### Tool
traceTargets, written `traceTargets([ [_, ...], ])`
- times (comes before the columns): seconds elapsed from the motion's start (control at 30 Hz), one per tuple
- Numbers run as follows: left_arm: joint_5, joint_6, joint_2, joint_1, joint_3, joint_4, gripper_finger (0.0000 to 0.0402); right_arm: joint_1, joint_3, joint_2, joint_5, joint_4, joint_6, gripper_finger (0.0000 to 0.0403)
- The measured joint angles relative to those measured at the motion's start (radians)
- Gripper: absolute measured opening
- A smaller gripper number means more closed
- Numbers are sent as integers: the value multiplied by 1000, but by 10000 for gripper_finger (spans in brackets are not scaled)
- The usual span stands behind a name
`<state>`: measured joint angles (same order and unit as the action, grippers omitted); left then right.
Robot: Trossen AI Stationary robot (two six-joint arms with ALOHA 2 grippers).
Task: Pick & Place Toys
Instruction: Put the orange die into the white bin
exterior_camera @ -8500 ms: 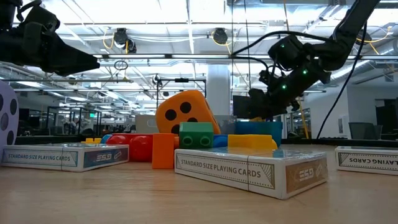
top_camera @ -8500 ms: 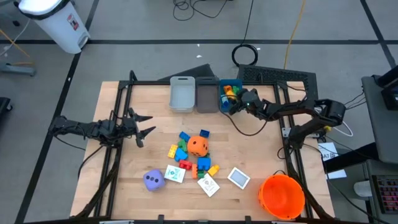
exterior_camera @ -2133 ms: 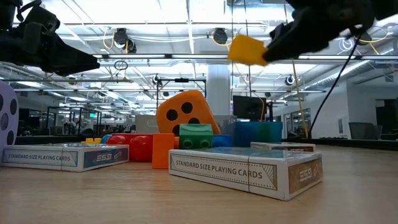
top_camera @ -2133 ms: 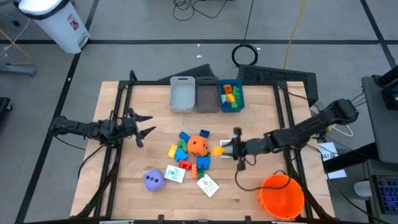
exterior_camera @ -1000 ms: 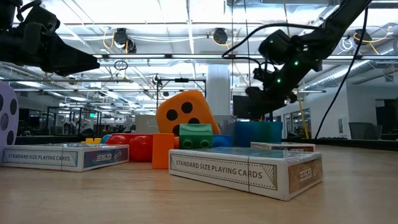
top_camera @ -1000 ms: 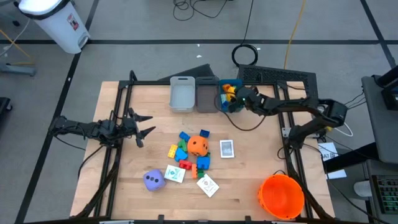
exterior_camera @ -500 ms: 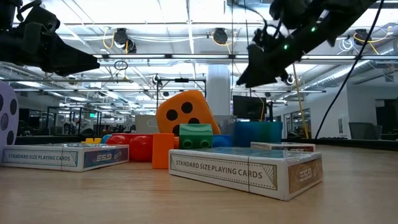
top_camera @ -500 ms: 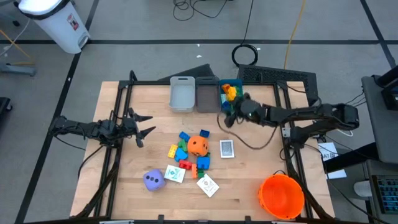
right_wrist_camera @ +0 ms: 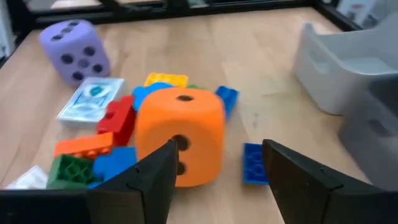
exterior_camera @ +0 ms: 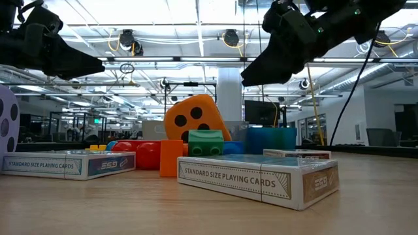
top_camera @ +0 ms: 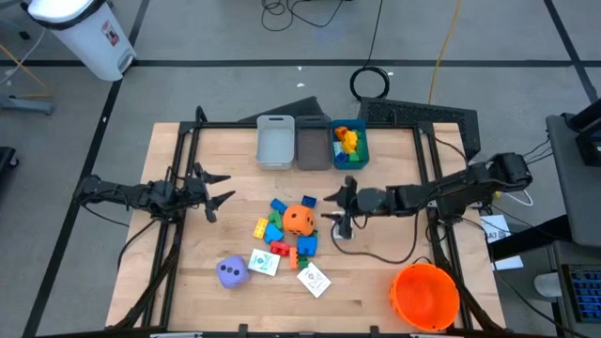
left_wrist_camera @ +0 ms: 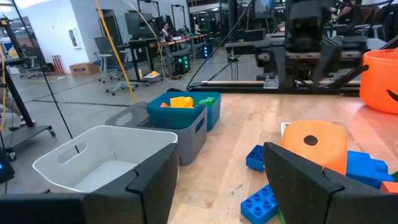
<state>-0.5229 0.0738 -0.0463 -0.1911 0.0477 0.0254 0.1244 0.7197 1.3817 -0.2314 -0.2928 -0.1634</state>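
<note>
On the wooden table point(top_camera: 235, 160), the toy pile sits at centre frame in the high view: my right gripper point(top_camera: 335, 211), fingers spread and holding nothing, hangs just right of the orange die point(top_camera: 299, 220), over a white card. The purple die point(top_camera: 232, 271) lies lower left. My left gripper point(top_camera: 218, 188), also spread, waits at the left edge.
</note>
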Motion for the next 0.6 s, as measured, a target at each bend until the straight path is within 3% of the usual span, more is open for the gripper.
traceTargets([
  [0.13,0,0,0,0,0,0,241,27,0,50,-1,-78,59,230],
  [0.33,0,0,0,0,0,0,241,38,0,90,4,-135,22,247],
  [0.47,0,0,0,0,0,0,241,46,0,141,96,-183,18,285],
  [0.6,0,0,0,0,0,0,241,60,0,193,99,-269,71,338],
])
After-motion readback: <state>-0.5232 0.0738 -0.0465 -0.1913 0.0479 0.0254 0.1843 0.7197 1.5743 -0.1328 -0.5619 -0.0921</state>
